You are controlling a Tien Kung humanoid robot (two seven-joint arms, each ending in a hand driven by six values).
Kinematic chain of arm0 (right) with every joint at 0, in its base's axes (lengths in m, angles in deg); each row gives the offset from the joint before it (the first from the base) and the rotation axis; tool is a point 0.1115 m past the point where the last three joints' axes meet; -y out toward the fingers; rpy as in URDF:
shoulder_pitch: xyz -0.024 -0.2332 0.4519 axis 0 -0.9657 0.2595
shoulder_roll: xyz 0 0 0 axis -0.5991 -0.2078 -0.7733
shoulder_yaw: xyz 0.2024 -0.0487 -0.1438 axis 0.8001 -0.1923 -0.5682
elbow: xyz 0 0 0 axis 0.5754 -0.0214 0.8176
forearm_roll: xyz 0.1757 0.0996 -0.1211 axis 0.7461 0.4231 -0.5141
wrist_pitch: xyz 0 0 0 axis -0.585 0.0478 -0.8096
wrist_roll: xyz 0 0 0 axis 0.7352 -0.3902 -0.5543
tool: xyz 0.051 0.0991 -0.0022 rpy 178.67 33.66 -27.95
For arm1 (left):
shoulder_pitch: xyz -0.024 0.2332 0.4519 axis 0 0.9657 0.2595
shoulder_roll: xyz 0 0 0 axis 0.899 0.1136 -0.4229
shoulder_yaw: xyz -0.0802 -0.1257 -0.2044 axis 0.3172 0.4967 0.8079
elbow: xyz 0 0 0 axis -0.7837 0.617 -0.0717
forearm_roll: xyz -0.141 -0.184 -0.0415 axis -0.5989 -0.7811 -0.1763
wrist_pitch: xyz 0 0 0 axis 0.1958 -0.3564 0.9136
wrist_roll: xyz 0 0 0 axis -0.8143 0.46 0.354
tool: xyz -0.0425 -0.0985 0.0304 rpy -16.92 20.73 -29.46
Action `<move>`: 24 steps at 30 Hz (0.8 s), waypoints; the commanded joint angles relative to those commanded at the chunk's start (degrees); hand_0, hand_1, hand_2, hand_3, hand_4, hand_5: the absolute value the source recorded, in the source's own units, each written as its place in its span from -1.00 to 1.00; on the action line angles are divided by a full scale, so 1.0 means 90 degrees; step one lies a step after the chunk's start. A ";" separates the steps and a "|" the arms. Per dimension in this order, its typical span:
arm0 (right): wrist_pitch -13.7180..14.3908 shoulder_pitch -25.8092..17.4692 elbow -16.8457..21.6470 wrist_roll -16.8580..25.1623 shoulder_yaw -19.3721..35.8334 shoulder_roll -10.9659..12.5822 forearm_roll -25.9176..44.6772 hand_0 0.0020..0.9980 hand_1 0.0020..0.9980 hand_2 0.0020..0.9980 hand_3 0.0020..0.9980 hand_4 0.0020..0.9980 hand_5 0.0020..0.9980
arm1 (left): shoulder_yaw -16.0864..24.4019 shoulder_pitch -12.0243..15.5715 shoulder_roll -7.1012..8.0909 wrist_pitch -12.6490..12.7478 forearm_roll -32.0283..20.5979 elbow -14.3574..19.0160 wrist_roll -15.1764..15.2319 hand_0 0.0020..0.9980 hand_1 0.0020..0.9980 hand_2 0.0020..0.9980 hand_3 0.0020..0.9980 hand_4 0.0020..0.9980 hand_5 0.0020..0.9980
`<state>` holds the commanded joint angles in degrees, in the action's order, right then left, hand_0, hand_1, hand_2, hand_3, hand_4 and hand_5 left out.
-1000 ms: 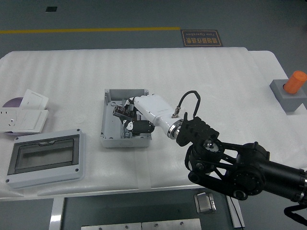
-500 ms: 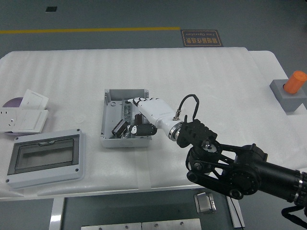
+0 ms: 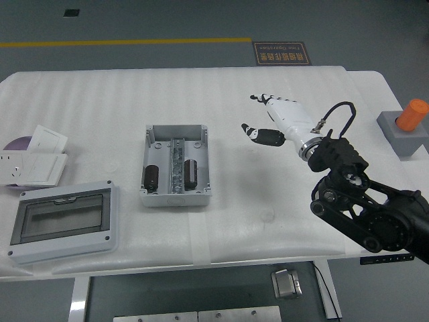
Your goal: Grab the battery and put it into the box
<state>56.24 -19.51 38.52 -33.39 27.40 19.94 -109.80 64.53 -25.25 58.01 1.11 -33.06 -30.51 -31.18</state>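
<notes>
A grey open box sits left of the table's middle. Two black cylindrical batteries lie inside it, one left of the central rail and one right of it. My right hand, white with black fingertips, hovers well to the right of the box, above bare table. Its fingers are spread and hold nothing. The black right arm comes in from the lower right. My left arm does not show.
A grey enclosure with a clear window lies at the front left. White switch plates sit at the left edge. An orange cylinder in a grey block stands at the far right.
My right hand has left the box and swung up and to the right, opening. A battery it held over the box now lies inside, left of the rail.
</notes>
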 joint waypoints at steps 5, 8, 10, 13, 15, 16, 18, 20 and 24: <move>0.0047 -0.0344 -0.0121 0.0158 0.0618 0.0232 0.0173 0.55 0.59 0.64 0.80 0.41 0.14 | 0.0018 0.0050 -0.0016 -0.0002 -0.0006 0.0001 -0.0010 0.24 0.30 0.01 0.19 -0.03 -0.26; 0.0086 -0.0578 -0.0144 0.0246 0.0922 0.0336 0.0264 0.55 0.59 0.64 0.80 0.41 0.14 | 0.0049 0.0078 -0.0021 -0.0002 0.0006 0.0005 -0.0011 0.24 0.30 0.01 0.19 -0.03 -0.26; 0.0098 -0.0663 -0.0151 0.0276 0.1013 0.0362 0.0289 0.53 0.59 0.63 0.78 0.42 0.15 | 0.0052 0.0089 -0.0017 -0.0002 0.0005 0.0004 -0.0011 0.24 0.29 0.01 0.19 -0.03 -0.27; 0.0100 -0.0830 -0.0151 0.0313 0.1180 0.0389 0.0303 0.53 0.59 0.63 0.78 0.42 0.15 | 0.0058 0.0108 -0.0007 0.0000 0.0006 0.0004 -0.0010 0.24 0.29 0.01 0.19 -0.03 -0.27; 0.0104 -0.0931 -0.0138 0.0331 0.1268 0.0394 0.0297 0.52 0.58 0.62 0.77 0.43 0.15 | 0.0058 0.0120 -0.0004 0.0000 0.0009 0.0005 -0.0010 0.24 0.29 0.01 0.19 -0.03 -0.27; 0.0106 -0.0976 -0.0129 0.0340 0.1304 0.0394 0.0293 0.52 0.58 0.62 0.77 0.43 0.15 | 0.0056 0.0125 -0.0002 0.0000 0.0009 0.0005 -0.0009 0.24 0.29 0.01 0.19 -0.03 -0.27; 0.0111 -0.1042 -0.0109 0.0352 0.1357 0.0393 0.0280 0.52 0.58 0.62 0.77 0.43 0.15 | 0.0055 0.0131 0.0000 0.0000 0.0012 0.0006 -0.0008 0.24 0.29 0.01 0.19 -0.03 -0.27; 0.0120 -0.1128 -0.0069 0.0362 0.1430 0.0383 0.0256 0.52 0.58 0.62 0.77 0.43 0.15 | 0.0045 0.0133 0.0008 0.0000 0.0016 0.0008 -0.0007 0.24 0.29 0.01 0.19 -0.03 -0.27; 0.0142 -0.1261 -0.0001 0.0382 0.1568 0.0354 0.0210 0.52 0.58 0.62 0.77 0.44 0.15 | 0.0029 0.0135 0.0034 0.0002 0.0022 0.0010 -0.0003 0.24 0.29 0.01 0.19 -0.03 -0.27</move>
<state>57.52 -30.86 38.51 -29.96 41.51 23.13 -107.91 64.80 -24.04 58.31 1.13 -32.86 -30.42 -31.21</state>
